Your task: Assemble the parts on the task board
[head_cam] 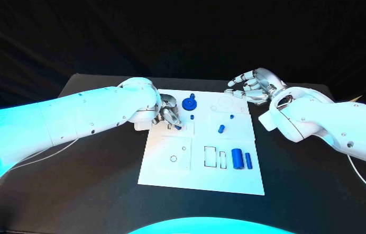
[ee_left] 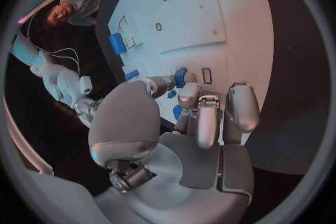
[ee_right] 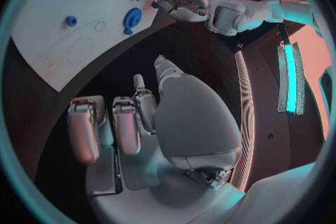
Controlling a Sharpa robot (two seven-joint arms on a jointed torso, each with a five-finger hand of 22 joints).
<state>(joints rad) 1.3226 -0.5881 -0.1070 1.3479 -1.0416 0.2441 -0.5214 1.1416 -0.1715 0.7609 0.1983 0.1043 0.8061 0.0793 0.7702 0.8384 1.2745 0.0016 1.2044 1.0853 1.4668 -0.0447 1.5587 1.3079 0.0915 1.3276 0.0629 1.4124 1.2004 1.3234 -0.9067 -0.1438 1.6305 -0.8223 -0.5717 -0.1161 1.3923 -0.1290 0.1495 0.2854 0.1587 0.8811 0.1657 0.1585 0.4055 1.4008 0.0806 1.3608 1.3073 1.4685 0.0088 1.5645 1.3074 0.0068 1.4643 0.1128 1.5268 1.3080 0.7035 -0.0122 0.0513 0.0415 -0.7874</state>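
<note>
Nearest me the task board (head_cam: 200,176) lies mid-worktop; my left hand (head_cam: 168,115) pinches a small blue part (ee_left: 181,76) at the board's far left corner, probably to seat it, while my right hand (head_cam: 254,87) hovers past its far right corner, fingers spread, empty.

Both hands (head_cam: 169,115) (head_cam: 252,86) over the task board's (head_cam: 200,176) far end

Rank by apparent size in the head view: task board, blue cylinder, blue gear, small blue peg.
1. task board
2. blue cylinder
3. blue gear, looks close to the cylinder; ranking unsure
4. small blue peg
</note>
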